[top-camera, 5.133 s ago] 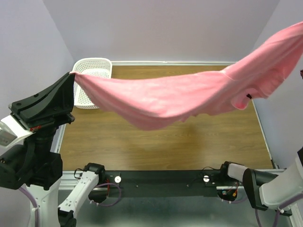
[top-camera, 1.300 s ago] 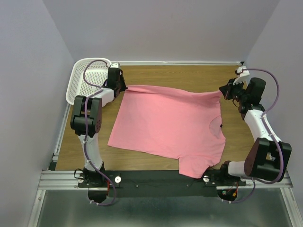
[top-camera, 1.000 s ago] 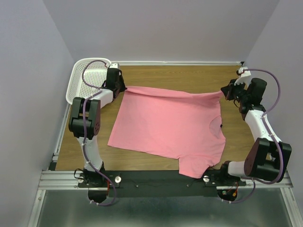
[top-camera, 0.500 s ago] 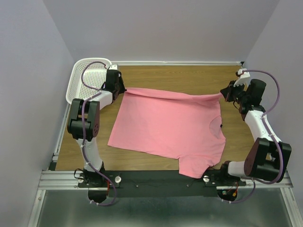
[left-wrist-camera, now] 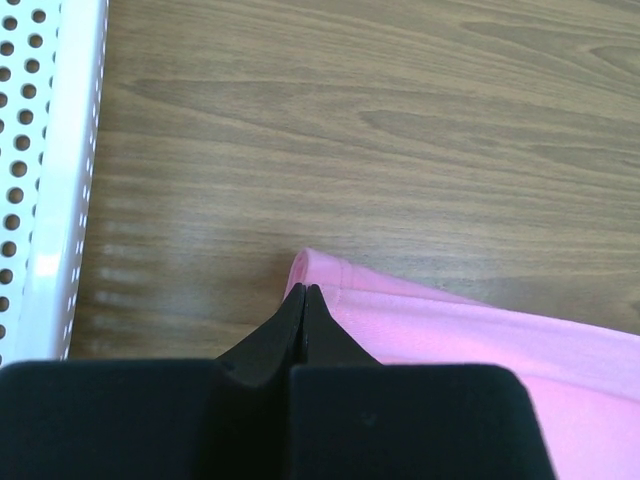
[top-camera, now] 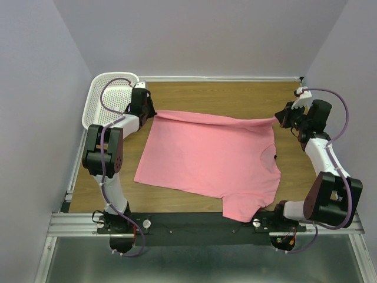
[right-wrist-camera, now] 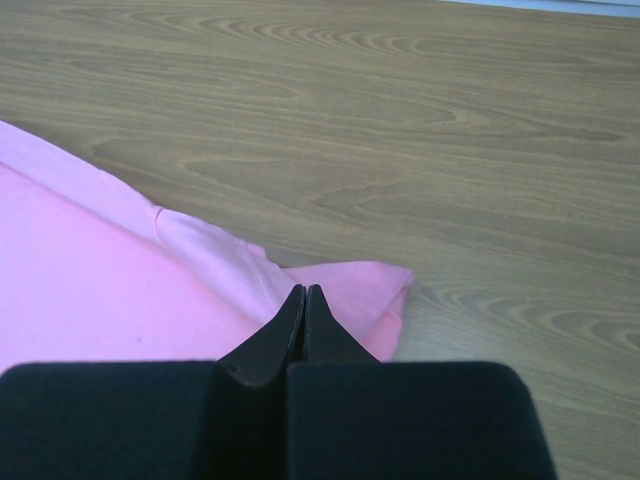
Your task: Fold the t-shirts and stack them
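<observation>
The salmon-pink t-shirt point(top-camera: 206, 153) lies spread flat on the wooden table, one sleeve reaching the near edge by the black rail. My left gripper point(top-camera: 154, 112) is shut on its far left corner, with the pink hem point(left-wrist-camera: 450, 330) at the tips of my left gripper point(left-wrist-camera: 303, 289). My right gripper point(top-camera: 278, 118) is shut on the far right corner, where the bunched fabric point(right-wrist-camera: 350, 290) lies under and around the tips of my right gripper point(right-wrist-camera: 303, 289). The far edge between them looks pulled straight and slightly raised.
A white perforated basket point(top-camera: 109, 97) stands at the far left corner, just left of my left gripper; its rim shows in the left wrist view point(left-wrist-camera: 40, 150). Bare wood point(top-camera: 224, 97) lies beyond the shirt up to the back wall. Side walls stand close.
Five seconds ago the shirt hung stretched in the air between raised arms; now it lies on the table. In the last second both grippers shifted slightly, still holding the corners.
</observation>
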`<state>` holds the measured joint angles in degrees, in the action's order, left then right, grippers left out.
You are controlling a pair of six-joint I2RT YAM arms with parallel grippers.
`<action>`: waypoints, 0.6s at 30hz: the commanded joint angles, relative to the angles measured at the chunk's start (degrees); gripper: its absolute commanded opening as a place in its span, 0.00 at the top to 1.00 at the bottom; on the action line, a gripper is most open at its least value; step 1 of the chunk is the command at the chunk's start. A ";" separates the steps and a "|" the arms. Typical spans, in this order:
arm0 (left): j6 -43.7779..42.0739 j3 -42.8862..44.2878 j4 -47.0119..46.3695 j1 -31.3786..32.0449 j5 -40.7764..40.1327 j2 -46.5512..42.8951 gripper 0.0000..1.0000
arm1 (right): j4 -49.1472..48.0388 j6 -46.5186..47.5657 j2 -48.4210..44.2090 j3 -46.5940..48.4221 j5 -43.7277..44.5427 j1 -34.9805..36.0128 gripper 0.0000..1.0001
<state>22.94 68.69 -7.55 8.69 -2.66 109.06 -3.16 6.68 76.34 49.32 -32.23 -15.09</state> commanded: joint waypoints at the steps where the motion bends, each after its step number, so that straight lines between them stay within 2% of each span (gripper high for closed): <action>1: -0.44 -1.36 -0.62 -0.43 -1.83 -2.53 1.00 | 1.84 1.06 -1.72 -0.98 0.24 -0.38 0.99; 18: -0.44 -3.47 -0.36 -0.43 -1.65 -4.29 1.00 | 2.98 1.50 -1.19 -0.89 -0.03 -0.38 0.99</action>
<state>22.94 66.50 -7.53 8.69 -2.63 107.07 -1.15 7.25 76.31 49.28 -32.23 -15.09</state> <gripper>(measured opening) 0.006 0.006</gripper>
